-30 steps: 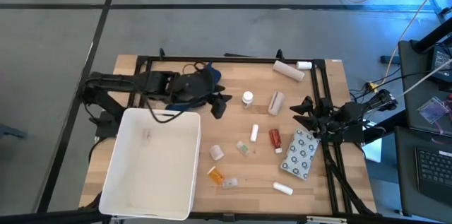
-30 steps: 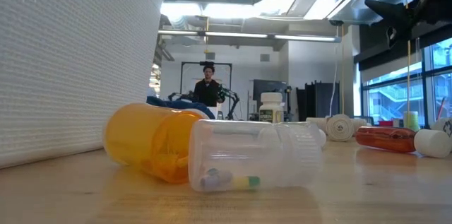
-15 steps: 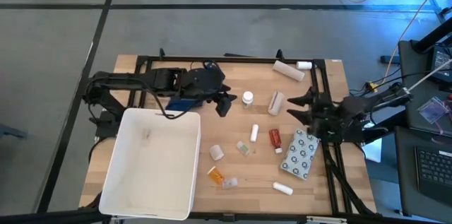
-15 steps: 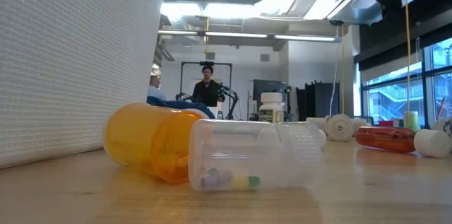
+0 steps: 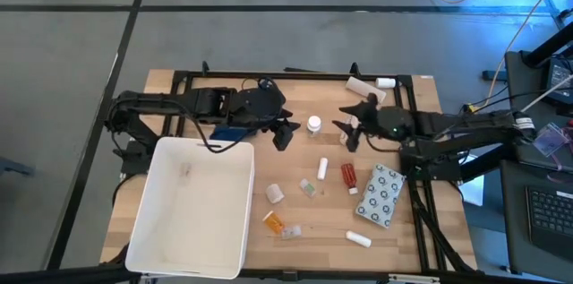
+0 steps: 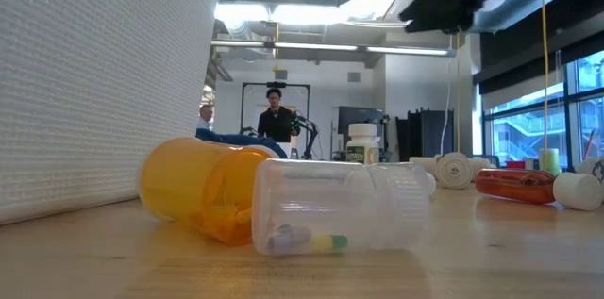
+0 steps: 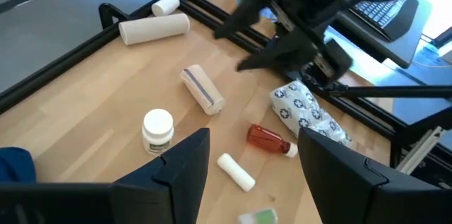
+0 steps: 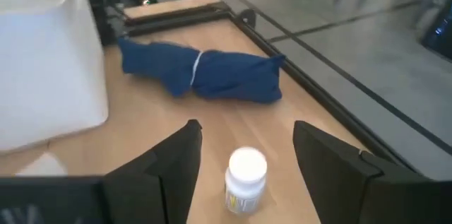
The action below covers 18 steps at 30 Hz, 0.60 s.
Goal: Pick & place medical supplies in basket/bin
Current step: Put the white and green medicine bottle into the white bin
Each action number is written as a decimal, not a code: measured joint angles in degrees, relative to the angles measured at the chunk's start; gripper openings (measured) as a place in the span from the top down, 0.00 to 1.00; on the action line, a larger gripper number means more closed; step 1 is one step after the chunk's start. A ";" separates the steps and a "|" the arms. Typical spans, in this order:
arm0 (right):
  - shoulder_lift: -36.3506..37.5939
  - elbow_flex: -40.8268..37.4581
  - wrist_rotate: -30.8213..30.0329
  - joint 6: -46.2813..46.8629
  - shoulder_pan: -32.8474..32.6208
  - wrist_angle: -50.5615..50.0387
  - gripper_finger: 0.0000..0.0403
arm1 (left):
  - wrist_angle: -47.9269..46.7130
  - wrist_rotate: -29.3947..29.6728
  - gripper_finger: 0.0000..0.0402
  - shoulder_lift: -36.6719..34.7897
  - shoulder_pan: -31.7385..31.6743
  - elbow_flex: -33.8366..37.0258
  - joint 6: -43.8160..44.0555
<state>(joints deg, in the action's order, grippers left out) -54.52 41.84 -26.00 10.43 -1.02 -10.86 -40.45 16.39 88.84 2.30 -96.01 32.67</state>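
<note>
Near the upper centre of the high view, my right gripper has swung in from the right edge of the tabletop to hover beside the beige roll. Its jaws stand open and hold nothing. My right wrist view looks between the 2 fingers at the upright white bottle, with the blue cloth lying beyond it next to the wall of the white bin.

My left gripper hangs left of that same white bottle, just off the bin's upper right corner; it has held this spot over the last half second, jaws open and empty. Seen from the left wrist, the bottle, the beige roll, the red bottle and the dotted packet all lie loose on the wood.

The bin fills the lower left of the high view and looks nearly empty. The orange pill bottle rests near the lower centre.

Judgement: the right arm's reach inward suggests that a first pick is being set up; no supply is yet grasped, so the task stands at its start.
</note>
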 joint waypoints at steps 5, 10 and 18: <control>-5.63 2.48 -0.32 2.11 1.36 0.10 0.44 | -0.02 -0.03 0.48 0.00 1.20 0.00 0.01; -8.84 3.11 2.92 1.85 3.70 1.07 0.38 | -0.02 -0.03 0.48 0.00 2.19 0.00 0.02; -11.91 3.11 3.18 1.10 5.80 1.31 0.19 | -0.04 0.00 0.48 0.00 2.21 0.00 0.02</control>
<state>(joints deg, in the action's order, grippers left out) -66.43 44.95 -22.82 11.54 4.78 -9.55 -40.49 16.38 88.84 4.51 -96.01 32.69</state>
